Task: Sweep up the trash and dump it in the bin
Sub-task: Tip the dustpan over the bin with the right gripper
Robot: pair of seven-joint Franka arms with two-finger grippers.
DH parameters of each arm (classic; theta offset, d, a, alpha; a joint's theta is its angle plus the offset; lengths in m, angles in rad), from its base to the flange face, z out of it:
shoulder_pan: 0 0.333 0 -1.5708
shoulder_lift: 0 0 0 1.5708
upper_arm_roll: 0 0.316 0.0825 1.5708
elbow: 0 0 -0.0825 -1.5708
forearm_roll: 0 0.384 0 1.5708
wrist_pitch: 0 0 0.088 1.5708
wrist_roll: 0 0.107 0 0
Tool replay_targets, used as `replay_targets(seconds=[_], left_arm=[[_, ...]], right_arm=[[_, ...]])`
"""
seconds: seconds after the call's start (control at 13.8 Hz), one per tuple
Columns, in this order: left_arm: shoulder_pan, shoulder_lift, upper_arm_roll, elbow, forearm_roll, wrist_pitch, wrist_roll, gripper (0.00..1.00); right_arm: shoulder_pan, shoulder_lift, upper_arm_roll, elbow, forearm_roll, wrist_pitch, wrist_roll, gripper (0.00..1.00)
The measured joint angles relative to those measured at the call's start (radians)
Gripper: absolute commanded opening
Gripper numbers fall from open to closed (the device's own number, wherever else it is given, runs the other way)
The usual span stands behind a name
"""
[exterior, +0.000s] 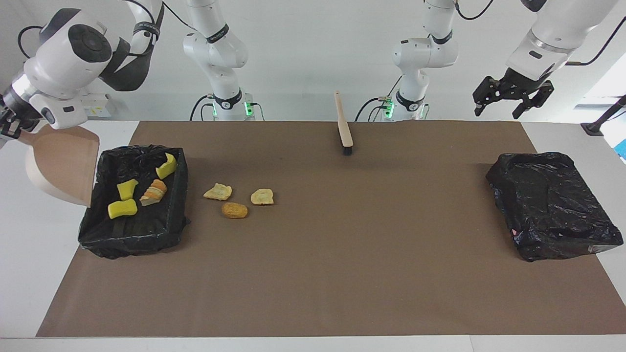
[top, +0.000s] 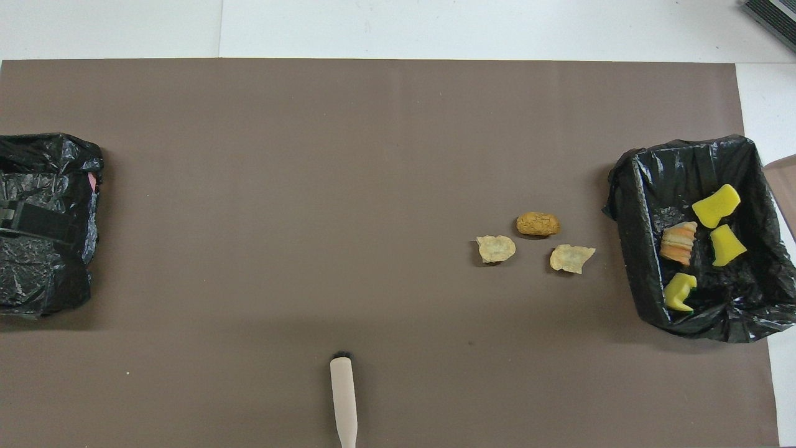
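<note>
My right gripper [exterior: 7,128] is shut on the handle of the beige dustpan [exterior: 61,164]. It holds the pan tilted steeply and empty, in the air beside the black-lined bin [exterior: 178,195] at the right arm's end. In the bin lie three yellow sponge chunks [exterior: 122,209] and a bread piece [exterior: 154,191]; they also show in the overhead view [top: 716,205]. Three tan scraps [exterior: 234,210] lie on the brown mat beside the bin, as the overhead view [top: 538,224] shows too. My left gripper [exterior: 512,97] is open and empty, raised high near the other bin.
A brush [exterior: 345,128] with a pale handle lies on the mat near the robots, at the table's middle [top: 343,398]. A second black-lined bin [exterior: 552,205] stands at the left arm's end [top: 43,261]. Only the dustpan's edge [top: 785,186] shows overhead.
</note>
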State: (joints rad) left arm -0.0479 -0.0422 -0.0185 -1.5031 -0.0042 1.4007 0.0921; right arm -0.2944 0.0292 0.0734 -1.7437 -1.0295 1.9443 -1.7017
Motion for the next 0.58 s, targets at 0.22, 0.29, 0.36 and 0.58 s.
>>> replay_targets(seconds=[0.22, 0.29, 0.36, 0.58], left_arm=[[0.000, -0.002, -0.001, -0.004, 0.000, -0.001, -0.001, 1.00], [0.000, -0.002, -0.001, -0.004, 0.000, -0.001, -0.001, 1.00], [0.000, -0.003, -0.002, -0.004, 0.000, -0.001, -0.001, 1.00], [0.000, -0.004, -0.003, -0.004, 0.000, -0.001, -0.001, 1.00]], right_arm=[[0.027, 0.012, 0.006, -0.041, 0.012, 0.021, 0.049, 0.00], [0.041, 0.013, 0.007, -0.041, 0.012, 0.021, 0.050, 0.00], [0.050, 0.009, 0.008, -0.035, 0.012, 0.021, 0.050, 0.00], [0.053, -0.011, 0.009, -0.001, 0.071, 0.021, 0.050, 0.00]])
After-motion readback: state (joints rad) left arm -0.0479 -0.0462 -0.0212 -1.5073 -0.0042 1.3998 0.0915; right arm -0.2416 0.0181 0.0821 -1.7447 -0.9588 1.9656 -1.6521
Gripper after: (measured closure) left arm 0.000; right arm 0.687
